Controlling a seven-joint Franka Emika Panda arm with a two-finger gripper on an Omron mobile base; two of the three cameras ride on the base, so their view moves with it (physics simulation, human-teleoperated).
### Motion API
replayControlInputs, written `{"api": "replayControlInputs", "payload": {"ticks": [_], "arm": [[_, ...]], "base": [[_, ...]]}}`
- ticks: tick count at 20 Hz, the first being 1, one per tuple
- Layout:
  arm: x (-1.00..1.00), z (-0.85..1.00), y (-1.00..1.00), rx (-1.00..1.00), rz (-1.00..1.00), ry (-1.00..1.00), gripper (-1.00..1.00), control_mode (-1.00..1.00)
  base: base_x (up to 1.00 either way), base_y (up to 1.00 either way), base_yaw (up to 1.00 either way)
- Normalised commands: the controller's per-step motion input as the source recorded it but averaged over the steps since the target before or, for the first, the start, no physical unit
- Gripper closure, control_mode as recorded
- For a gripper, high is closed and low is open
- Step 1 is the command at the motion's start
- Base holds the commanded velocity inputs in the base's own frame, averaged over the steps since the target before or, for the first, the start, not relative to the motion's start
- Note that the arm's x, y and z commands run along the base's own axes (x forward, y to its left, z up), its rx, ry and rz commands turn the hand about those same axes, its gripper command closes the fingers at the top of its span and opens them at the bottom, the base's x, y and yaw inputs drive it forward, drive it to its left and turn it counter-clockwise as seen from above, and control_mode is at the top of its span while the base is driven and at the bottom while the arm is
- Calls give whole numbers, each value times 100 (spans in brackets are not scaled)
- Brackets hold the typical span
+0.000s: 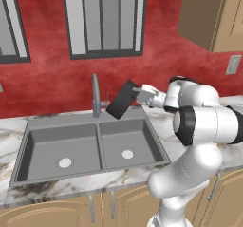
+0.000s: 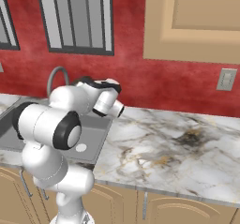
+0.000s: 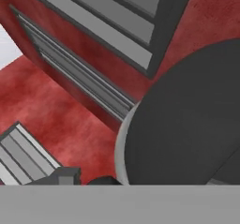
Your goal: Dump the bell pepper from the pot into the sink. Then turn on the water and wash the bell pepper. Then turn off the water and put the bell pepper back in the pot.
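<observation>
The black pot hangs tipped on its side in the air above the back of the sink's right basin, close to the faucet. My gripper is shut on the pot's rim at its right side. In the hand view the pot's dark surface takes up the right half, with the red wall and window behind it. The grey double sink lies below, a pale drain in each basin, and both basins look bare. The bell pepper is hidden from me.
A curved grey faucet rises behind the divider, just left of the pot. Marble counter stretches to the right of the sink. A wall cabinet and an outlet are at upper right.
</observation>
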Motion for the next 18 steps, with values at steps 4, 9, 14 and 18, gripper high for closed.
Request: {"api": "replayControlInputs", "payload": {"ticks": [4,9,14,18], "arm": [[0,0,-14,9,0,0,100,-100],[-4,5,-10,4,0,0,100,-100],[-36,53,0,-5,-11,-6,100,-100],[-24,62,0,-11,-16,-4,100,-100]], "base": [[0,0,0],[0,0,0],[0,0,0],[0,0,0]]}}
